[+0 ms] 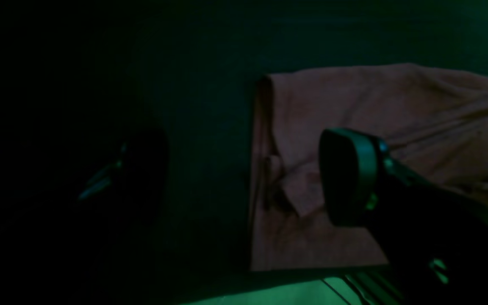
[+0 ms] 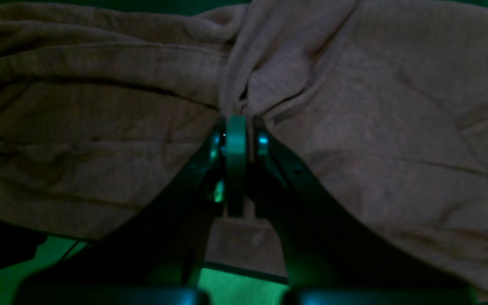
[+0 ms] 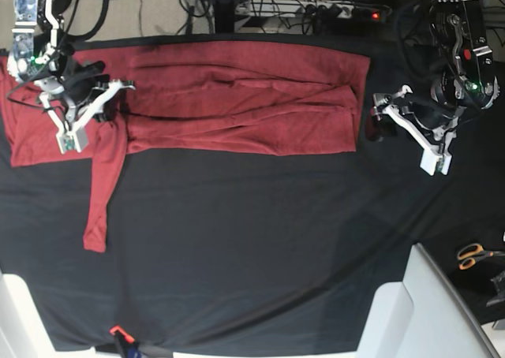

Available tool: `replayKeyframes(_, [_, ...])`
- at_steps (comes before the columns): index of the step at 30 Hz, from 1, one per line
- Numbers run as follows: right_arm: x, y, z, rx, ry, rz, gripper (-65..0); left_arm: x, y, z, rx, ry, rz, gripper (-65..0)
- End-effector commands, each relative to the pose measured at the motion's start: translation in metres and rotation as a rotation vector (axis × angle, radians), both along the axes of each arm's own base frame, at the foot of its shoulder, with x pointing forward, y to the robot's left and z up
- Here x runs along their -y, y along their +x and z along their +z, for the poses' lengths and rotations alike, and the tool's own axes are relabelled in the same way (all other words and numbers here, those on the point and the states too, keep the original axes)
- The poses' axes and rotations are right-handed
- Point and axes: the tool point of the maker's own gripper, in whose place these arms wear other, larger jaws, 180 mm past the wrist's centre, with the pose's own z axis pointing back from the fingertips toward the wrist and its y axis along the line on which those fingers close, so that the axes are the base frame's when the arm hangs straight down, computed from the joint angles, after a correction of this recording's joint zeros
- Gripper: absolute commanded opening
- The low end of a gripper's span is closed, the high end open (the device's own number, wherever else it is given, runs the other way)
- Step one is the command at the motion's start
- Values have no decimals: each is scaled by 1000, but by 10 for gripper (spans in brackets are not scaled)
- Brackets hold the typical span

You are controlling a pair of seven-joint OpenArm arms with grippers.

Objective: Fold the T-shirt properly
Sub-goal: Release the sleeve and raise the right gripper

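Red T-shirt [image 3: 237, 98] lies spread along the black tablecloth's [image 3: 252, 247] near edge, one sleeve trailing forward; the right gripper [image 2: 236, 127] pinches its fabric, while the left gripper [image 3: 406, 133] hangs spread wide beside the hem.

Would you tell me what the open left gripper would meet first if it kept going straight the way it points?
Probably the near side edge of the brick-red long-sleeved knit T-shirt, which lies just beyond the left gripper on the black tablecloth; depth is unclear.
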Motion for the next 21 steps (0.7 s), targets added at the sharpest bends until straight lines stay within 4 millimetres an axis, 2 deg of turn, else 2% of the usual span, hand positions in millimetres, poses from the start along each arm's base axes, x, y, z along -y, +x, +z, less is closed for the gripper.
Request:
replayKeyframes(1, [1,7,10,44,3,1,-647,-3,7,10,40,10,-7,-109])
replayKeyframes(3, [1,7,10,42,4,1,-617,-3,7,10,40,10,-7,-109])
replayKeyframes(7, [-3,2,8,11,8,7,-453,-3,7,10,40,10,-7,-109])
replayKeyframes(9, [-6,4,18,19,2,19,-395,-3,7,10,40,10,-7,-109])
replayKeyframes(12, [-9,15,36,71,-1,25,-378,-3,8,10,41,8,-6,-109])
replayKeyframes(13, [-8,21,42,94,-6,26,-378,-3,8,10,41,8,-6,-109])
replayKeyframes(16, [1,61,63,162,-36,29,-378,-3,7,10,40,8,-6,-109])
replayKeyframes(21, [31,122,53,101,-38,-24,-372,-3,6,10,40,9,-6,-109])
